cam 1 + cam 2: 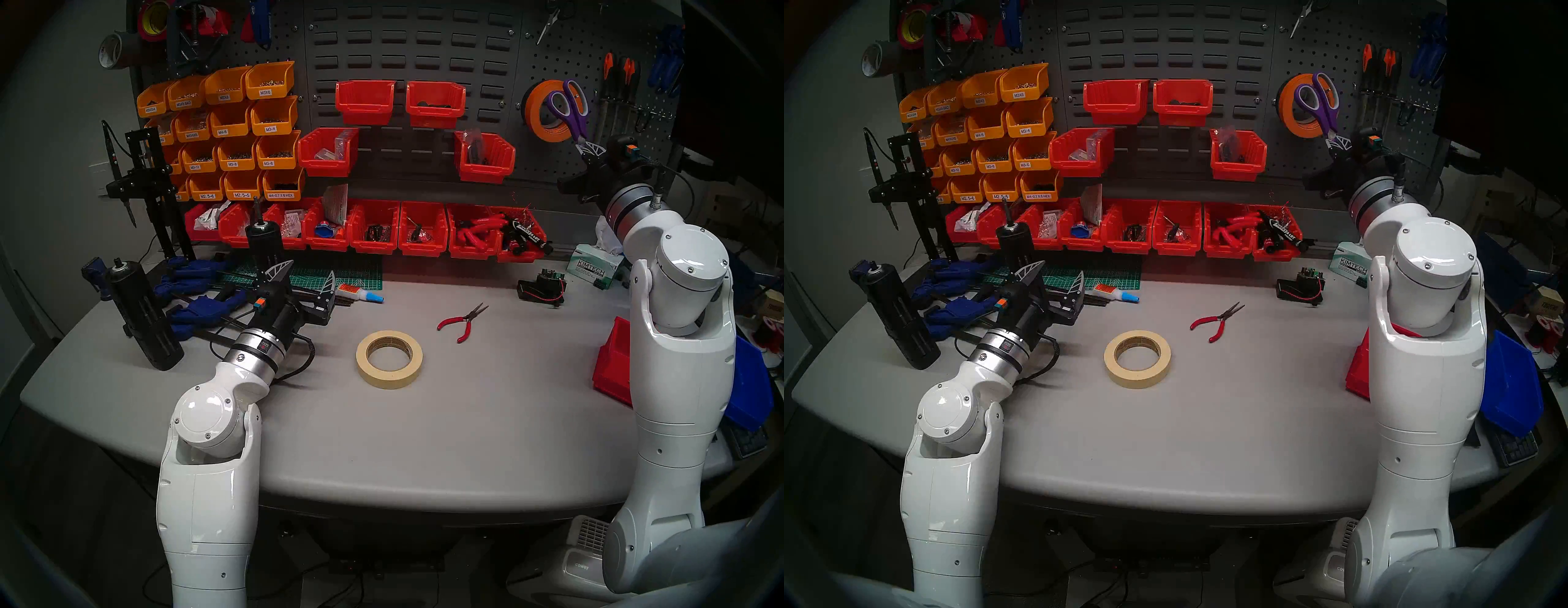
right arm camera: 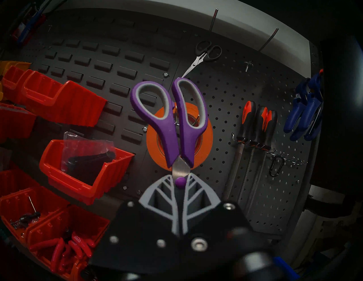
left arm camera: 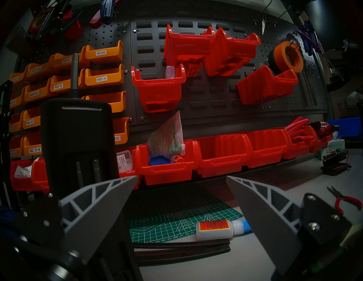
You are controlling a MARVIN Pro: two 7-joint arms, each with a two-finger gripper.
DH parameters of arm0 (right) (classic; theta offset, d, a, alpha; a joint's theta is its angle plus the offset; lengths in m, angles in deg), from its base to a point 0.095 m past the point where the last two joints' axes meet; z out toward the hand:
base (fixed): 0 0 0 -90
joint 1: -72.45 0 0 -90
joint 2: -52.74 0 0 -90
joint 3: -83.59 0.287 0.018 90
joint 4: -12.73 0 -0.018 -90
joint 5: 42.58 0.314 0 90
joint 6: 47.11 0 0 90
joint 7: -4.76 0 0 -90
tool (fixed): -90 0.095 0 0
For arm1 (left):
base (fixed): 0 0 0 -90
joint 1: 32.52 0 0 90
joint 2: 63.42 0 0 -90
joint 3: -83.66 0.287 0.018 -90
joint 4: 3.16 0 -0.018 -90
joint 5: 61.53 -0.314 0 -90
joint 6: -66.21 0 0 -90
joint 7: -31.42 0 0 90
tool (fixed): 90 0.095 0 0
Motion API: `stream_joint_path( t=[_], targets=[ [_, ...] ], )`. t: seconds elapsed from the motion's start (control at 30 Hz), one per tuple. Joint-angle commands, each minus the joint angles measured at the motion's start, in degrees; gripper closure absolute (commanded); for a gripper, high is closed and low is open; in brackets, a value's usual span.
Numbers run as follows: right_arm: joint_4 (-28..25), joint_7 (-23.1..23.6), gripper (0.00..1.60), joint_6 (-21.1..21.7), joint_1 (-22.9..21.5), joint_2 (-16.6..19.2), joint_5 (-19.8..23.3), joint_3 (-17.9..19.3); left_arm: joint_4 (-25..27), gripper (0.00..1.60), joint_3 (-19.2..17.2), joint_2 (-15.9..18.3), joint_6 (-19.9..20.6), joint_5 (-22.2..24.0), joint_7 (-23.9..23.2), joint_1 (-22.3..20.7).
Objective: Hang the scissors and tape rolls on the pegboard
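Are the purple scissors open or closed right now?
Closed. The scissors have their two purple handles side by side, and the right gripper pinches the blades together by the pivot.

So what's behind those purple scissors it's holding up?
Behind the purple scissors hangs an orange tape roll on a pegboard hook, with a black roll behind it. The handles cover the hook, and the right fingers hide the blades.
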Motion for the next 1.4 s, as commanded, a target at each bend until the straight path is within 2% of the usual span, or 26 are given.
stream_joint_path(
  t=[0.0, 0.67, 1.37],
  targets=[
    [0.4, 0.1, 1.60, 0.3, -4.9, 1.3, -0.5, -0.8, 0.0, 0.00, 0.0, 0.0, -0.4, 0.0, 0.0, 0.0],
    [5.6, 0.2, 1.60, 1.4, -8.9, 1.9, -1.3, -2.2, 0.0, 0.00, 0.0, 0.0, -0.5, 0.0, 0.0, 0.0],
    [9.1, 0.1, 1.60, 2.3, -11.0, 2.1, -2.2, -4.7, 0.0, 0.00, 0.0, 0.0, -0.5, 0.0, 0.0, 0.0]
  ],
)
